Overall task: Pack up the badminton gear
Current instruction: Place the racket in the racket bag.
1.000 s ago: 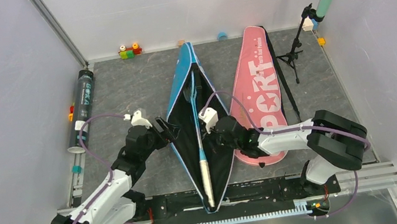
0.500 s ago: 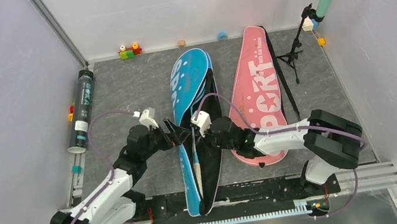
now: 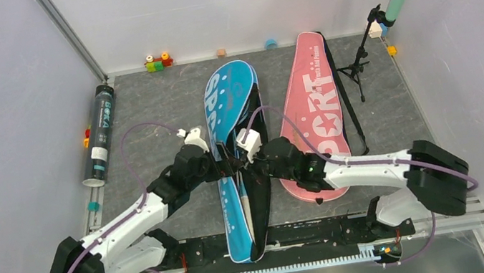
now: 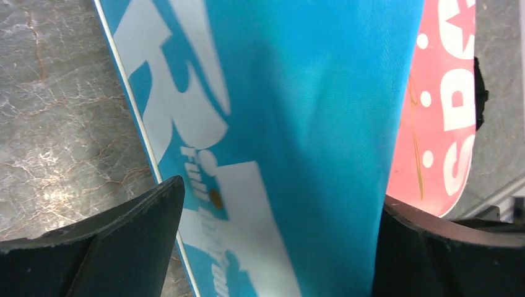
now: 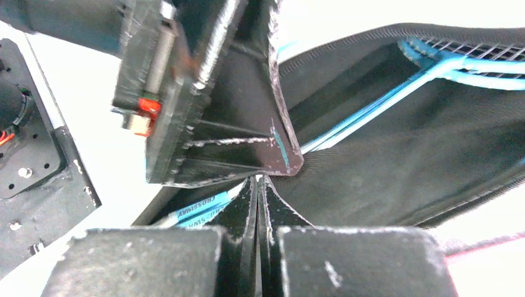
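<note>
Although its top flap lies folded over most of its length, the blue bag gapes along its right edge, where black lining shows; it lies lengthwise in the middle of the counter, its narrow end toward the arm bases. In the right wrist view a blue racket lies inside against that lining, its strings just visible at the far edge of the picture.

The left fingers are spread wide and straddle the blue flap about halfway along the bag, one on each side of the fabric; they clasp nothing. The right fingers are pressed together at the bag's open black edge, just beside the tip of one left finger; whether any fabric is caught between them cannot be told. From above, both arms reach in and meet over the bag's middle, the left from the left and the right from the right.

The pink bag lies flat just to the right of the blue one and parallel to it, white lettering up; the right arm crosses its near end. The dark tube lies along the counter's left edge, well apart from the bags. A black tripod stands near the far right corner; small coloured blocks sit by the back wall.
</note>
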`<move>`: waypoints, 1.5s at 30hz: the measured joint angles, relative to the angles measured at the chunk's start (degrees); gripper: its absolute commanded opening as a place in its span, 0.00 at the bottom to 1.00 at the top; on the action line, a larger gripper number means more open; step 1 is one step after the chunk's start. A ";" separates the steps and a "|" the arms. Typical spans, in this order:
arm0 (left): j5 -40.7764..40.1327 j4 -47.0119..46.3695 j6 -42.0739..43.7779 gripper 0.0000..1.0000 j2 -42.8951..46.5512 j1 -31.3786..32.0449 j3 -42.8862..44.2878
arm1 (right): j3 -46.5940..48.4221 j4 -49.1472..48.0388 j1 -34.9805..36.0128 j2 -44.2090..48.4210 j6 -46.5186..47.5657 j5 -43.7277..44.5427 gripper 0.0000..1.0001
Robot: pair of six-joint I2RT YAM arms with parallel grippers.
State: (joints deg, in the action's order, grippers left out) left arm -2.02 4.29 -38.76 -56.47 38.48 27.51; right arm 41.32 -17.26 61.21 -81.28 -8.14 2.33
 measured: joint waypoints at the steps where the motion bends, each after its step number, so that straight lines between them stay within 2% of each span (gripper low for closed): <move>1: -1.20 0.63 -0.02 1.00 -1.03 0.50 0.72 | -0.07 0.79 0.02 1.33 0.28 0.33 0.00; 6: -5.62 3.52 0.50 1.00 -7.65 3.19 4.07 | -0.61 0.81 0.02 10.21 2.05 1.20 0.00; 13: -5.27 2.43 1.07 0.99 -11.91 3.50 4.61 | 1.01 0.20 0.02 16.50 3.85 0.39 0.00; 15: -5.31 2.05 1.11 0.89 -13.40 3.63 5.09 | 1.68 1.44 0.02 16.98 4.42 0.72 0.00; 16: -5.42 2.08 1.14 0.79 -14.49 3.67 5.42 | 1.86 1.95 0.02 17.18 4.52 1.31 0.06; 19: -6.47 2.62 1.73 0.33 -18.12 3.78 6.86 | 1.36 2.93 0.02 18.12 3.96 4.39 0.30; 20: -7.02 2.99 1.86 0.15 -19.21 3.80 7.32 | 0.74 2.95 0.02 18.56 3.37 5.42 0.44; 21: -7.48 3.26 1.90 0.03 -19.89 3.80 7.63 | -0.22 2.75 0.02 19.12 2.99 6.58 0.57; 23: -8.92 4.09 2.80 0.02 -20.76 3.76 8.02 | -3.48 2.29 -0.20 20.65 1.75 8.96 0.85; 24: -9.14 4.24 2.84 0.02 -20.81 3.74 8.07 | -5.49 1.90 -0.46 21.31 1.18 10.05 0.96; 25: -9.11 4.22 2.89 0.02 -20.70 3.74 8.07 | -6.97 1.81 -0.79 21.57 0.33 10.69 0.98; 28: -8.41 3.63 2.86 0.02 -18.34 3.72 7.26 | -10.78 1.46 -2.84 20.48 -2.03 10.86 0.98; 32: -7.76 1.20 2.34 0.02 -9.33 3.58 2.67 | -12.52 -0.24 -6.95 14.36 -7.76 5.95 0.98; 38: -7.34 0.55 0.09 0.02 8.70 3.61 -4.76 | -13.60 -6.12 -10.38 4.55 -17.53 -1.90 0.90; 45: -6.86 -0.13 -1.25 0.02 16.83 3.61 -8.85 | -11.61 -11.69 -10.19 -4.48 -26.86 -2.32 0.81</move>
State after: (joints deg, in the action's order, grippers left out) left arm -8.88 4.16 -40.01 -39.64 42.09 18.65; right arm 29.71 -28.95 51.03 -85.76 -35.00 0.01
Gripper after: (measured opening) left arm 0.066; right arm 0.838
